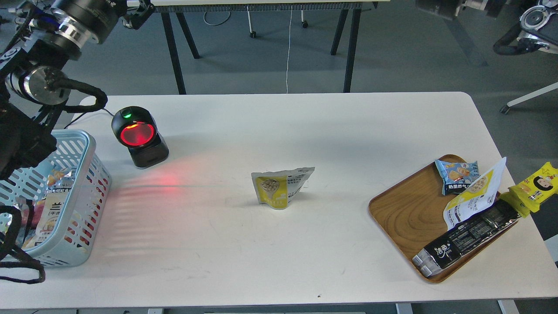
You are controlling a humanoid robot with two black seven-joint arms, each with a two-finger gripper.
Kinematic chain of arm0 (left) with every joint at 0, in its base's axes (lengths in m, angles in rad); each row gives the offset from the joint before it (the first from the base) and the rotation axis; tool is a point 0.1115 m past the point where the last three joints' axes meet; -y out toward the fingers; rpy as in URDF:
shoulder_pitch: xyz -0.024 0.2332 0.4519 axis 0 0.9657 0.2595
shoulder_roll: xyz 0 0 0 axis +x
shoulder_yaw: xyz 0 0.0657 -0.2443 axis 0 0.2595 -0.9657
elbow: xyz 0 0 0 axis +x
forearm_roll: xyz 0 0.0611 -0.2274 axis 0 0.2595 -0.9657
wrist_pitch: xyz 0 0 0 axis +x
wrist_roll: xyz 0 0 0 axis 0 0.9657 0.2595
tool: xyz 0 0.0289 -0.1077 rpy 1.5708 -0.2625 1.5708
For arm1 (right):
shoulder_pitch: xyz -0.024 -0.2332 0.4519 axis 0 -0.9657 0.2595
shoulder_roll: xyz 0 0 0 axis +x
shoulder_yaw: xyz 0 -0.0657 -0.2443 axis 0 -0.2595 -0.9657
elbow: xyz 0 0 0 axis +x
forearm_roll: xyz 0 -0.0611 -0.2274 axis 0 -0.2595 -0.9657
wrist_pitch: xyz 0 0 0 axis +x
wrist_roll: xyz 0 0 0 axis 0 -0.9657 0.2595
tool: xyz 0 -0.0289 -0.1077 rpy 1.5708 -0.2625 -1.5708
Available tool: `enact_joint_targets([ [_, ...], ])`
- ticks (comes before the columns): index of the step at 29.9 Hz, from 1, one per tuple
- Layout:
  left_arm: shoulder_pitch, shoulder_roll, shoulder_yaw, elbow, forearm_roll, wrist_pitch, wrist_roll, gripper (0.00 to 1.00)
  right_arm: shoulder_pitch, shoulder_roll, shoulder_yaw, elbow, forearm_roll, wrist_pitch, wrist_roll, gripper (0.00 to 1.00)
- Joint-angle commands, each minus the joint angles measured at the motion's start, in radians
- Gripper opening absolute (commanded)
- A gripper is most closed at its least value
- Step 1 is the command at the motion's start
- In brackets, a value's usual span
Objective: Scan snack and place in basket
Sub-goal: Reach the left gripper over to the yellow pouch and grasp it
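The snack (279,188), a small pouch with a yellow front and a white-silver top, stands alone on the middle of the white table (279,253). Nothing touches it. The light blue basket (90,146) sits at the table's left edge and holds some packets. My left arm rises at the top left, above and behind the basket. Only a bit of my left gripper (137,12) shows at the top edge, so its jaws cannot be read. Of my right arm only dark links (534,22) show at the top right; its gripper is out of view.
A black barcode scanner (140,136) with a glowing red window stands right of the basket and casts red light on the table. A rectangular wooden tray (405,213) at the right holds several other snack packets. A bright yellow packet (537,185) lies beside it.
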Motion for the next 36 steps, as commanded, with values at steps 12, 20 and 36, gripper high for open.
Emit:
enact_joint_targets([
  [12,-0.039,0.063,0.126,-0.488,0.75,0.0,0.0,1.0,-0.288,0.087,0.092,-0.389,0.805,0.255,0.0,0.99],
  [20,-0.079,0.005,0.223,-0.639,1.233,0.0,-0.004,0.99,-0.494,0.179,0.38,-0.466,0.916,0.279,0.0,0.99],
  [36,-0.054,-0.124,0.47,-0.624,1.828,0.0,-0.004,0.97,-0.548,0.412,0.509,-0.616,0.924,0.279,-0.039,0.99],
])
